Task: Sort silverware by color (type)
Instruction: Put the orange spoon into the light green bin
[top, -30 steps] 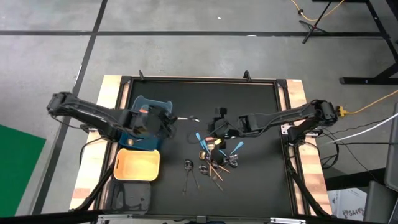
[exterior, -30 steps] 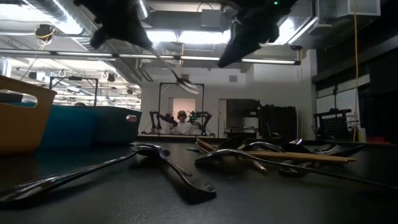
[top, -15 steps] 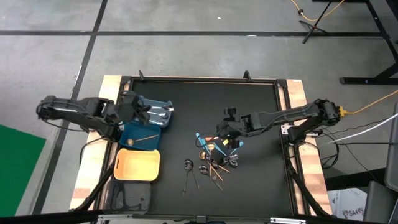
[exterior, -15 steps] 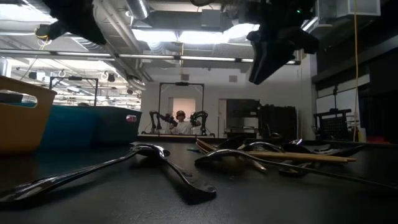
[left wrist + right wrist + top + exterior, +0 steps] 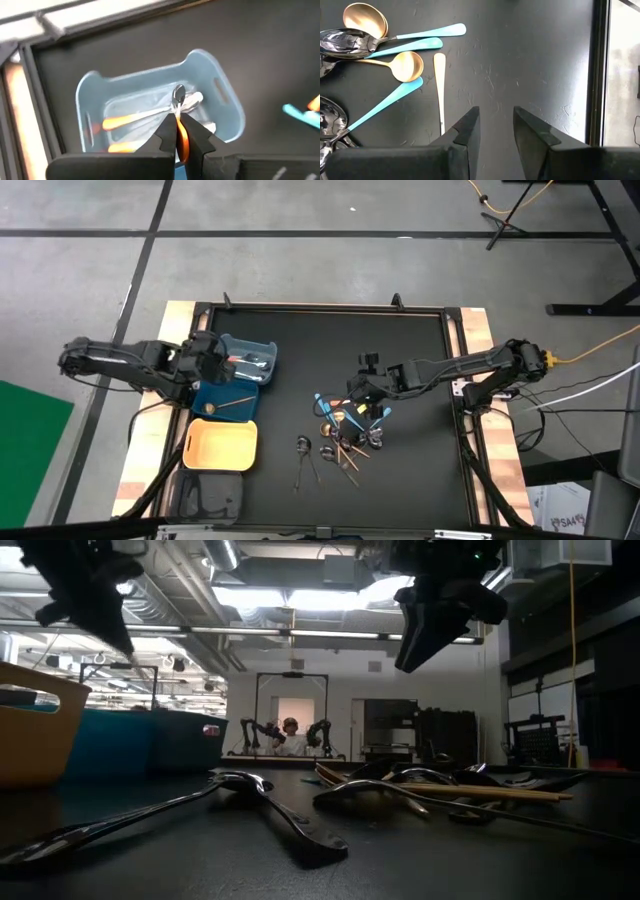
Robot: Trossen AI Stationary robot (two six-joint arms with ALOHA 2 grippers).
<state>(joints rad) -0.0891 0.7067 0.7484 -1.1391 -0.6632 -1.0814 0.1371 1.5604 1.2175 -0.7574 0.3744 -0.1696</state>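
1. Across the middle of the high view lies the black table (image 5: 420, 360), and the step in hand is a drop-off at its left side, not a pick.
2. At the left of that view stand the bins: the light blue bin (image 5: 262, 350) on top, a dark blue bin (image 5: 212, 393) under it, then the yellow bin (image 5: 222, 448).
3. Over the light blue bin hangs the left gripper (image 5: 212, 358). In its wrist view the fingers are clenched on an orange-handled spoon (image 5: 180, 117), whose silver head points down into the bin, where two more orange-handled pieces already lie.
4. I judge the next move is to unclench the fingers so the spoon falls among its like; the bin wall is near, so the spoon should be well inside.
5. Right of centre, the right gripper (image 5: 368, 392) waits with fingers apart, grasping nothing, above the pile of silverware (image 5: 345, 430).
6. In this pile the light blue spoons (image 5: 412, 45) and gold spoons (image 5: 406, 65) cross each other, so a single clean pick looks difficult.
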